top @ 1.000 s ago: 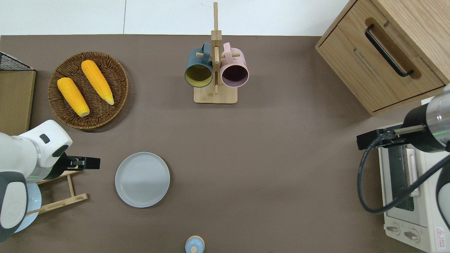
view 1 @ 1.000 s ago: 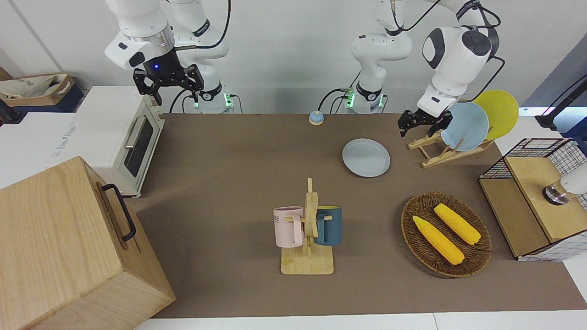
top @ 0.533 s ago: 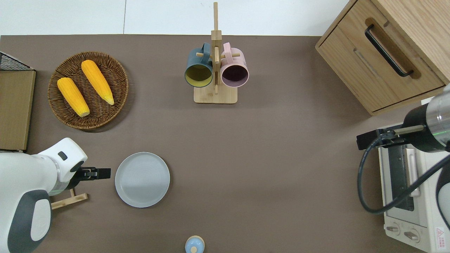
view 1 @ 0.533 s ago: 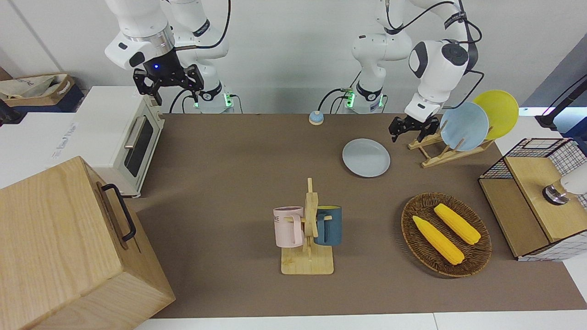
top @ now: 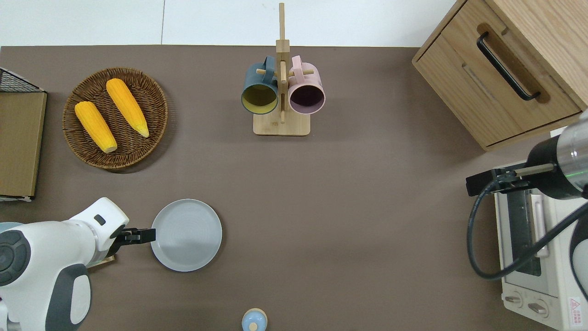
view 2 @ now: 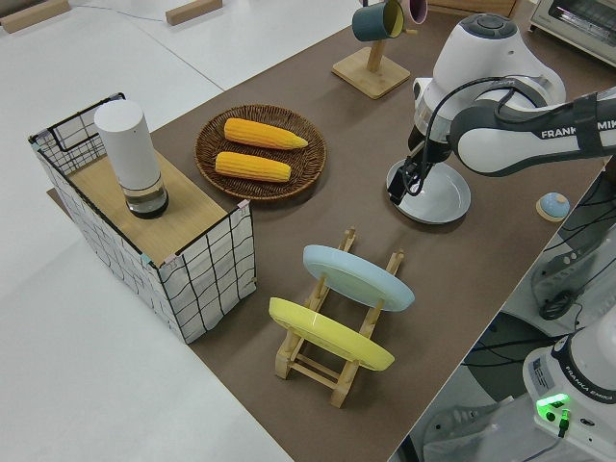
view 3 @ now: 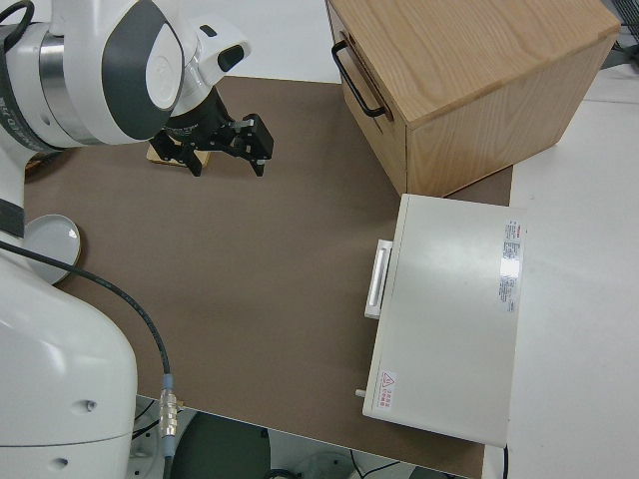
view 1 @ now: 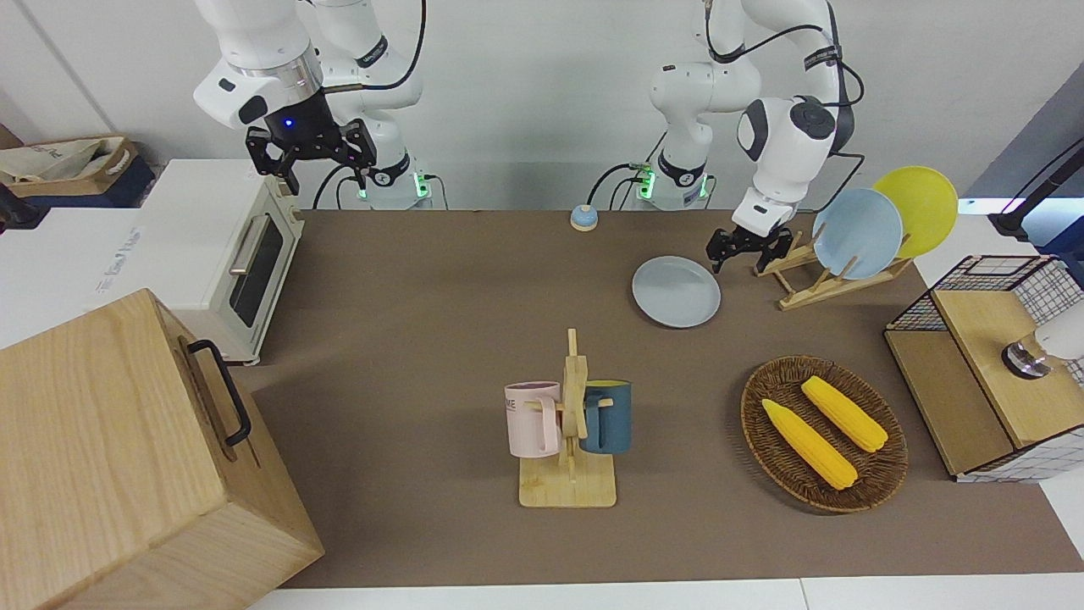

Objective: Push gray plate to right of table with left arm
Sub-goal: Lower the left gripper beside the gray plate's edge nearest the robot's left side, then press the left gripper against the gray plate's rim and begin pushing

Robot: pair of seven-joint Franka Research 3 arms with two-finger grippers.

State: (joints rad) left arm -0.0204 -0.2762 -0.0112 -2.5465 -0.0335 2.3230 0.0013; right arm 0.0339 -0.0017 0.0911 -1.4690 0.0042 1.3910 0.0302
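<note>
Left gripper (top: pixel 146 235), fingers open, still above the table near the rim of the gray plate (top: pixel 187 234), which lies toward the right arm's end from it; an off-centre push could let the plate spin away.

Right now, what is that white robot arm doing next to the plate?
The left gripper is still well above the table, near the rim of the gray plate, on the side toward the left arm's end of the table. It is coming down to push the plate across toward the right arm's end. The plate lies flat, beside the wooden plate rack that holds a blue plate and a yellow plate. The right arm is parked.
</note>
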